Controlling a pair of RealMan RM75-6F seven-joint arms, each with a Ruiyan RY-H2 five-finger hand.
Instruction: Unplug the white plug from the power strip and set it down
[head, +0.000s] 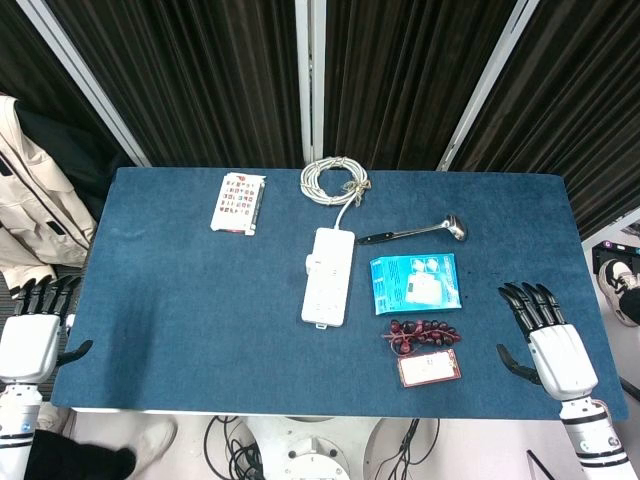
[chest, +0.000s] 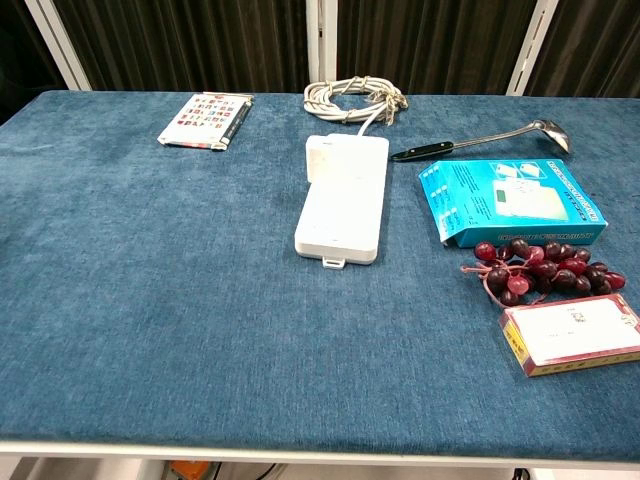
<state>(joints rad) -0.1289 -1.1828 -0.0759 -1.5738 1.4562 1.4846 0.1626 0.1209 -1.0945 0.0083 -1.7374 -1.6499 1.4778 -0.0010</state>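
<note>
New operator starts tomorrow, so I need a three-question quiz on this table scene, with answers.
1. True or false: the left hand holds the white plug.
2. What lies directly between the blue box and the red-edged card box?
3. The coiled cable sits: A) at the table's far edge, B) at the near edge.

Key: 1 false, both it and the right hand are open at the table's sides; 2 grapes; 3 A.

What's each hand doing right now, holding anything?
Left hand: open, holding nothing, at the table's left edge.
Right hand: open, fingers spread, holding nothing, at the right edge.
</note>
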